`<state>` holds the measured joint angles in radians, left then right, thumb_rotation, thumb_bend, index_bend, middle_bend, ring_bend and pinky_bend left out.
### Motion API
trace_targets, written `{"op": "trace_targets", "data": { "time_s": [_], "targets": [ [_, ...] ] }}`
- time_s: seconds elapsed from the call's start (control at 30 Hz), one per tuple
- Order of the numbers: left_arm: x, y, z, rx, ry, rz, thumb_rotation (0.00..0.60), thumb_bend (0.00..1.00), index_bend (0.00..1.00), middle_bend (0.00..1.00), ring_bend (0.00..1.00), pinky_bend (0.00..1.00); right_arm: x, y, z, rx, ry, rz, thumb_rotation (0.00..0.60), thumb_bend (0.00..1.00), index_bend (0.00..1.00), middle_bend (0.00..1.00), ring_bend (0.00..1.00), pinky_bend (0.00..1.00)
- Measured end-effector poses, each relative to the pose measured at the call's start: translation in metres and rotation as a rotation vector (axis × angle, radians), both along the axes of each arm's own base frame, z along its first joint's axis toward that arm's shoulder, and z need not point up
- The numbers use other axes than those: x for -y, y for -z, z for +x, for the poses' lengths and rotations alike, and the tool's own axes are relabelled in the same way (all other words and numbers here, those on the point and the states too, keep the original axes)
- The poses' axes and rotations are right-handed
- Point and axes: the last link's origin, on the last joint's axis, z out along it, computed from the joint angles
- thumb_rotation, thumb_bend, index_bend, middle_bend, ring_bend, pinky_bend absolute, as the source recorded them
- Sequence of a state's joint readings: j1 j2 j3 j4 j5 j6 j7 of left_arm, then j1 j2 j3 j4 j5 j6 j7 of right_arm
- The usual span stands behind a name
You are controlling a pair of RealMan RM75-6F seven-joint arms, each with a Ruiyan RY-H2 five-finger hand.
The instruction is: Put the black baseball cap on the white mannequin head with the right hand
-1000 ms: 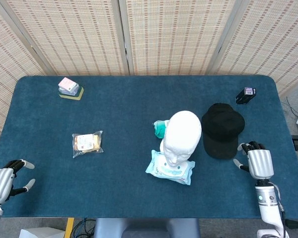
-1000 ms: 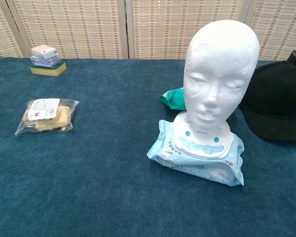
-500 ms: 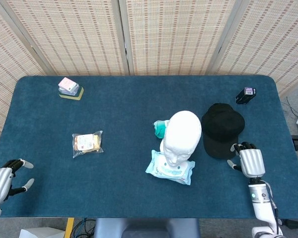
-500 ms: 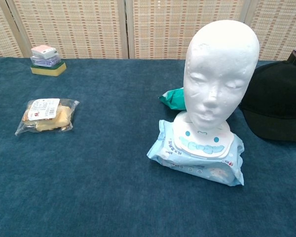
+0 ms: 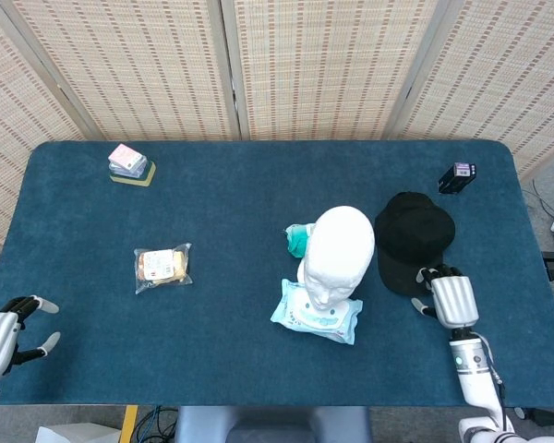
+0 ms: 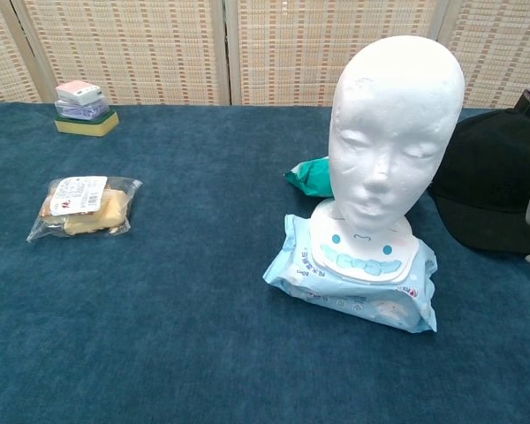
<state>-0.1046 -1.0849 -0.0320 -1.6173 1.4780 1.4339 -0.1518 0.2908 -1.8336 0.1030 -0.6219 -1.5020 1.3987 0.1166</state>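
Overhead: blue table (image 5: 258,185), woven screens (image 5: 314,65) behind; right hand (image 5: 451,297) spread, empty.

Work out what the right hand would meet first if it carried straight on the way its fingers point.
Most likely the black baseball cap: the right hand lies just at its near brim with fingertips aimed at it. Whether they touch already is unclear.

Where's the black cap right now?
Head view: the black cap lies on the table's right side, beside the mannequin head, with the right robot hand at its brim.
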Motion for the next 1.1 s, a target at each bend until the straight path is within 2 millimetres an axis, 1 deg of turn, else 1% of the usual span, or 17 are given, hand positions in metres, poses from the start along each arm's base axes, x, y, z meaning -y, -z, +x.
{"op": "trace_targets", "data": {
  "time_s": [0.6, 0.97, 1.1],
  "targets": [
    [0.002, -0.003, -0.001, -0.002, -0.006, 0.004, 0.6, 0.22, 0.42, 0.4, 0.3, 0.51, 0.01, 0.008, 0.003, -0.043, -0.009, 0.0, 0.6, 0.0, 0.5, 0.6, 0.38, 0.44],
    [0.004, -0.004, 0.0, -0.001, -0.007, 0.004, 0.6, 0.22, 0.42, 0.41, 0.3, 0.51, 0.016, 0.005, 0.003, -0.085, -0.025, -0.032, 0.6, 0.0, 0.5, 0.6, 0.38, 0.44],
    [0.003, -0.004, 0.0, 0.0, -0.006, 0.004, 0.6, 0.22, 0.42, 0.41, 0.3, 0.51, 0.018, 0.001, 0.004, -0.088, -0.037, -0.054, 0.6, 0.0, 0.5, 0.58, 0.38, 0.44]
  ]
}}
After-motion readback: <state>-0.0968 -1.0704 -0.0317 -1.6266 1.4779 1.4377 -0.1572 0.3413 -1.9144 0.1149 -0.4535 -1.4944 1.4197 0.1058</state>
